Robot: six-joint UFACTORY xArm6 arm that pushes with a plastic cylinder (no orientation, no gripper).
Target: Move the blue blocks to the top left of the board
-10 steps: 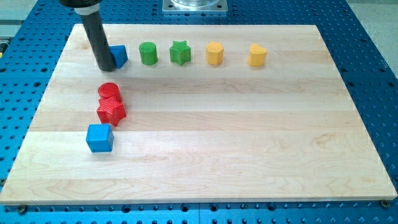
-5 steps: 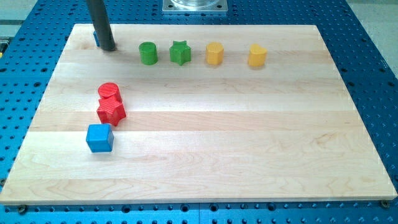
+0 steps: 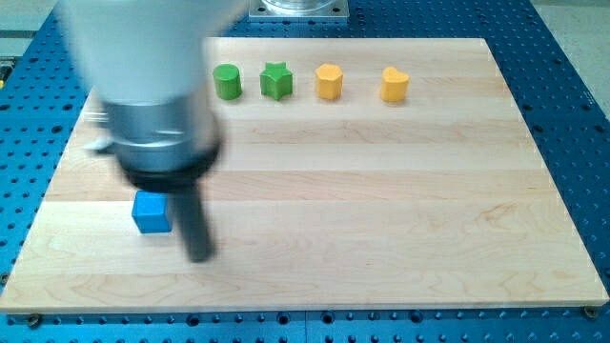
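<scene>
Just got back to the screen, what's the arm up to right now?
My tip sits on the board just to the view's right of the blue cube, slightly below it, near the view's lower left. The arm's body blocks the top-left corner. The green cylinder, green star and two yellow blocks line the top.

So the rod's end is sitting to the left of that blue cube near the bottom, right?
Not quite. In the camera view my tip is to the right of the blue cube, slightly lower in the view. The cube is indeed near the board's bottom left.
</scene>
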